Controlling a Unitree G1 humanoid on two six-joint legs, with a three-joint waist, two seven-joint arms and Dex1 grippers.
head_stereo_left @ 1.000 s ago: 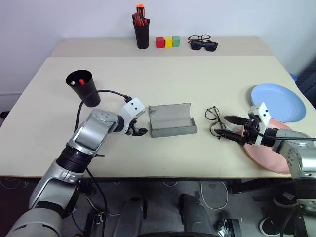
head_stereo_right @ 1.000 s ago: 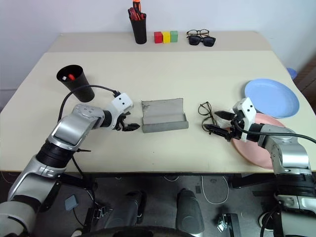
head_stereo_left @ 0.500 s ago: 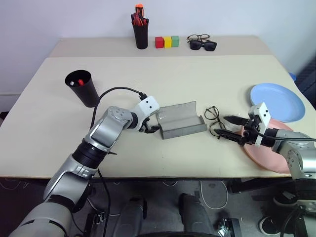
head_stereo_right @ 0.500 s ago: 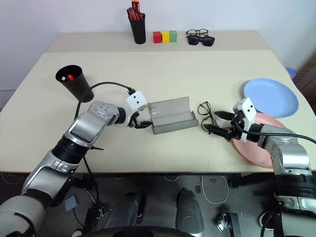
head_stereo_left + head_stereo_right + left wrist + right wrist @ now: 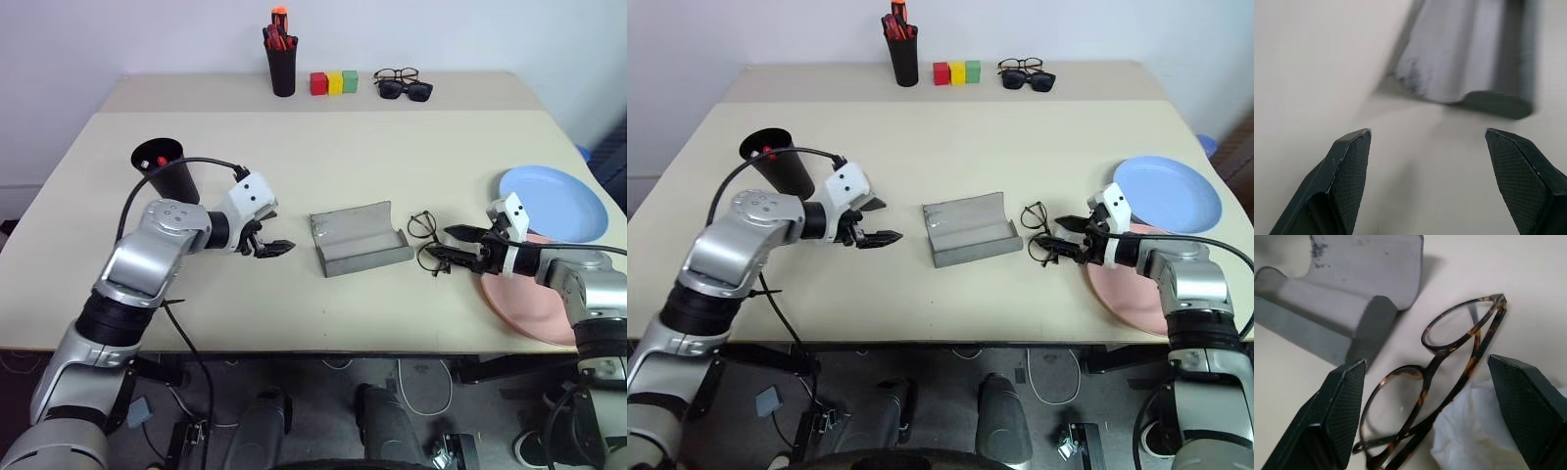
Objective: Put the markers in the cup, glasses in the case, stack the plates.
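The grey case (image 5: 361, 238) lies open at the table's middle, tilted. Just right of it lie the thin-framed glasses (image 5: 423, 240), folded. My right gripper (image 5: 456, 248) is open, low over the table, its fingertips at the glasses' right side; the right wrist view shows the glasses (image 5: 1449, 382) between its fingers (image 5: 1337, 406). My left gripper (image 5: 269, 245) hangs open and empty, left of the case and apart from it. The black cup (image 5: 167, 171) stands at the left with the markers' (image 5: 157, 163) ends showing inside. The blue plate (image 5: 554, 203) lies behind the pink plate (image 5: 524, 299) at the right.
At the back stand a black pen holder (image 5: 281, 59) with red and orange pens, three coloured blocks (image 5: 334, 82), and sunglasses with another pair of spectacles (image 5: 404, 86). A white cloth (image 5: 1484, 440) lies beside the glasses. The pink plate reaches the table's front edge.
The left gripper reached the case, nudged it right and turned it, then drew back left and upward. The right gripper edged a little closer to the glasses.
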